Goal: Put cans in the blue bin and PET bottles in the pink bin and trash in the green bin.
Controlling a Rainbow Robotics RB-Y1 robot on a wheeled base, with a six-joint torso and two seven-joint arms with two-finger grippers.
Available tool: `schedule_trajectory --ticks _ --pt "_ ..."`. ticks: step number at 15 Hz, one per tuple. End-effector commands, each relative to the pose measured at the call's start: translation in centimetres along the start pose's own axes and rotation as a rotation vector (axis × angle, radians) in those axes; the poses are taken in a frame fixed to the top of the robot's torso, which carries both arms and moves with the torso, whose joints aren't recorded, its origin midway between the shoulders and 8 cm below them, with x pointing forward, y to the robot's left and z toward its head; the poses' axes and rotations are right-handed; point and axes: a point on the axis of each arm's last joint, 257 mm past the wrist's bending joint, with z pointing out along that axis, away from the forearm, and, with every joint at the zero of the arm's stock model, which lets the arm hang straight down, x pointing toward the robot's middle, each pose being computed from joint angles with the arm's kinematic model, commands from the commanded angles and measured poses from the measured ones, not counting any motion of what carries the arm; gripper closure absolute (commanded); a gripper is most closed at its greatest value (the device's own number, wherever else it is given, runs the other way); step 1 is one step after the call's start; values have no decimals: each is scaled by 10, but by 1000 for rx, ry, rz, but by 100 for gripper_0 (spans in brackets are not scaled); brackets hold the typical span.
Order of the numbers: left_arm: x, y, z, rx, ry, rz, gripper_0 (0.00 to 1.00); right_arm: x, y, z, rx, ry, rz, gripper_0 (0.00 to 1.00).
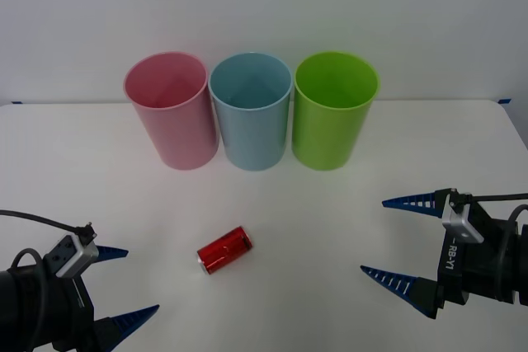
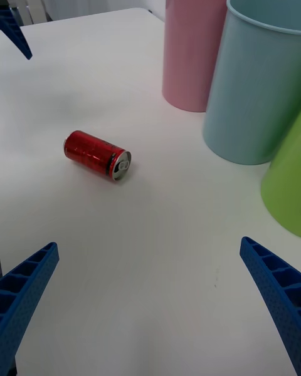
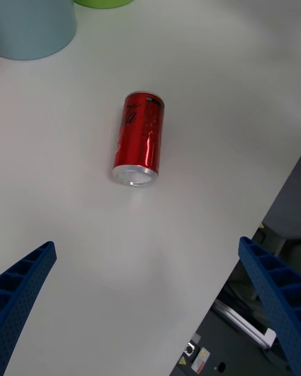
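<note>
Red can with silver ends — pink bin, blue bin, green bin.

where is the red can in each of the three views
Front view: the can lies on its side on the table, nearer the robot than the blue bin.
Right wrist view: the can lies beyond the open fingers.
Left wrist view: the can lies mid-picture.
Shared landmark: the blue bin.

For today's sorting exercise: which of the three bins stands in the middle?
The blue bin, standing between the pink bin and the green bin.
</note>
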Motion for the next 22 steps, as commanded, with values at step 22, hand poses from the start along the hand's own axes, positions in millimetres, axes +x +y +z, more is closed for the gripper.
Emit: schedule_trajectory --ticks 22 --pt "-40 12 70 -76 385 162 0 0 0 0 0 0 0 0"
